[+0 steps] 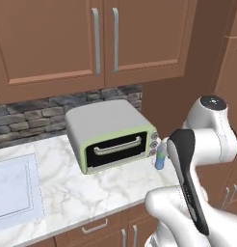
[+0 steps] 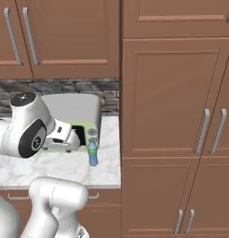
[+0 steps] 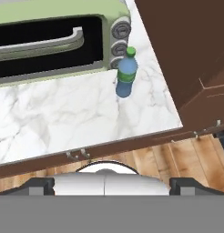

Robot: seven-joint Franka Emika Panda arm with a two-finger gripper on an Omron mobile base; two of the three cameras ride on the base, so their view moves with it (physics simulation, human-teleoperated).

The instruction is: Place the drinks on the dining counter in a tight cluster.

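the small pale-blue bottle [image 3: 126, 76] stands upright on the marble tabletop [image 1: 86, 193], just beside the toaster oven [image 1: 111, 135] at its knob end, near the tall cabinet [image 2: 177, 116]. it lies ahead of the gripper, well apart. i cannot tell how far the gripper is open.

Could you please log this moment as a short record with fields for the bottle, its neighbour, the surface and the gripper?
bottle: small pale-blue bottle with green cap, upright, free of any grasp
neighbour: toaster oven, door shut, knobs at the end beside the bottle
surface: marble worktop, below wall cabinets
bottle position: near the worktop's end, next to the tall brown cabinet
gripper: open or shut cannot be told
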